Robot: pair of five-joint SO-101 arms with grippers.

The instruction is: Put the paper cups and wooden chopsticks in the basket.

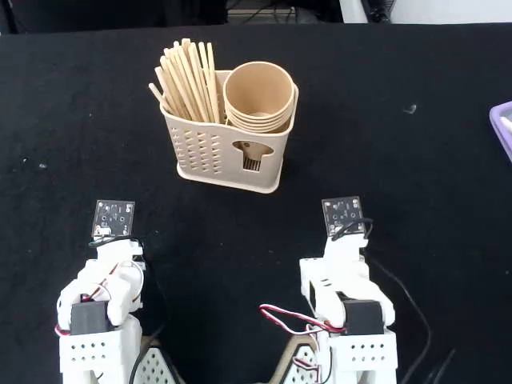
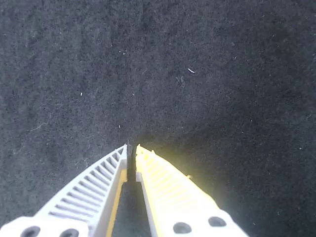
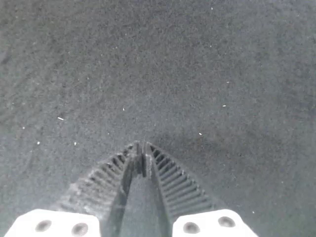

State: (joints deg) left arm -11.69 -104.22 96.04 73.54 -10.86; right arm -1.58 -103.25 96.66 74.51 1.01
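Observation:
A beige slotted basket (image 1: 218, 152) stands upright at the table's centre back. A bundle of wooden chopsticks (image 1: 186, 80) leans in its left compartment, and a stack of paper cups (image 1: 258, 98) sits in its right compartment. Both arms are folded back at the front edge, well short of the basket. My left gripper (image 2: 132, 147) is shut with nothing in it, just above the black cloth. My right gripper (image 3: 142, 145) is likewise shut and holds nothing.
Black cloth (image 1: 400, 160) covers the whole table. A lilac container's edge (image 1: 502, 128) pokes in at the right border. Cables (image 1: 280, 316) trail from the arm bases at the front.

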